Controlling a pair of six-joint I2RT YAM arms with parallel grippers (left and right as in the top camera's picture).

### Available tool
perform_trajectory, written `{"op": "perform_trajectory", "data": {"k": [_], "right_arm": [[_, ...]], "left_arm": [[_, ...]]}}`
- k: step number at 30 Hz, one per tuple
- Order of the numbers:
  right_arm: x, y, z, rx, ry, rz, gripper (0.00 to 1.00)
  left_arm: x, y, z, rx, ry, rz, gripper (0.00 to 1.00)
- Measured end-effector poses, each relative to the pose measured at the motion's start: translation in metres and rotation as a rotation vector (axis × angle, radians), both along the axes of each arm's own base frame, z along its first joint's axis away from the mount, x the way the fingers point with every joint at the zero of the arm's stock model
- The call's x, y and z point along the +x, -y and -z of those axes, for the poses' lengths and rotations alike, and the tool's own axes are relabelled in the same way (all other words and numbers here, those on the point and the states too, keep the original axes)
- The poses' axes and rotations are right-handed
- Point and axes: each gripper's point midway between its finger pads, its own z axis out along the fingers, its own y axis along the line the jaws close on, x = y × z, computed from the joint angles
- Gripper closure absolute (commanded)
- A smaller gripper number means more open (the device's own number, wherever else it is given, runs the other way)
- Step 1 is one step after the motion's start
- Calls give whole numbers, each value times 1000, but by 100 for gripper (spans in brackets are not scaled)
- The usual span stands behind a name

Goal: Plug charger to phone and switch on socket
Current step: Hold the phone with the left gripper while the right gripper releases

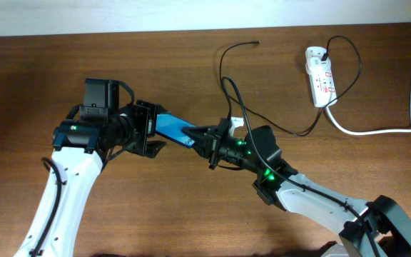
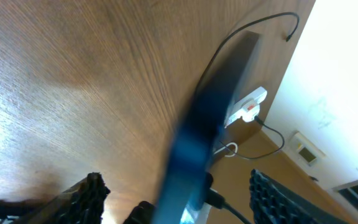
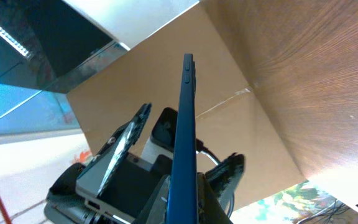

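The phone, blue-screened, is lifted off the table and tilted between both arms. My right gripper is shut on its right end; in the right wrist view the phone rises edge-on from those jaws. My left gripper stands open around the phone's left end, and its fingers are clear of the blurred phone. The charger cable loops across the table, and its small tip lies free near the back edge. The white socket lies at the back right with the white plug in it.
A thick white cord runs from the socket to the right edge of the wooden table. The black cable's loop lies just behind the right arm. A pale wall borders the table's far edge.
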Motion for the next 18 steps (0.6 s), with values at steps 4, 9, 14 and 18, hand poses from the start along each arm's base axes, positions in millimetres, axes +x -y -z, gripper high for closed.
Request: {"op": "perform_trajectory", "data": {"k": [4, 9, 14, 18], "right_arm": [[0, 0, 1, -4, -1, -1, 96], [4, 2, -2, 2, 7, 17, 96], [5, 3, -4, 5, 13, 26, 96], [7, 4, -5, 10, 15, 34, 96]], "left_arm": [[8, 10, -7, -18, 42, 3, 37], [8, 15, -7, -11, 48, 9, 64], [8, 15, -6, -5, 49, 5, 64], [11, 14, -8, -4, 64, 2, 59]]}}
